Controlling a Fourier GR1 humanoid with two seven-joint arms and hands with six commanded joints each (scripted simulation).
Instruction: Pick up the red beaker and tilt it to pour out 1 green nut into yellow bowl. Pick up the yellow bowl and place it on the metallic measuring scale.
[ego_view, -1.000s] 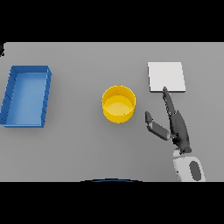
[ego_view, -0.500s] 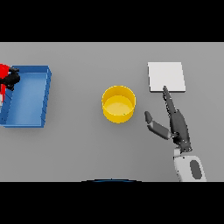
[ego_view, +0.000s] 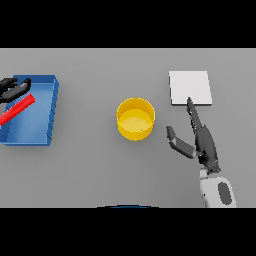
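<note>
The red beaker (ego_view: 19, 108) shows as a slanted red bar over the left part of the blue tray (ego_view: 44, 111), cut off by the view's left edge. My left hand (ego_view: 13, 89) reaches in just above it, fingers stretched out and not wrapped round it. The yellow bowl (ego_view: 135, 118) stands at the table's middle; I see no green nut in it. The square metallic scale (ego_view: 190, 87) lies at the back right. My right hand (ego_view: 204, 144) is open right of the bowl and apart from it. Its fingertips point at the scale's near edge, its thumb toward the bowl.
The blue tray takes up the left side of the grey table (ego_view: 100, 170). My right forearm (ego_view: 219, 192) comes in from the lower right.
The left hand and the red beaker have come in from the left edge; the beaker has dropped lower and slanted over the blue tray. The right hand has barely moved.
</note>
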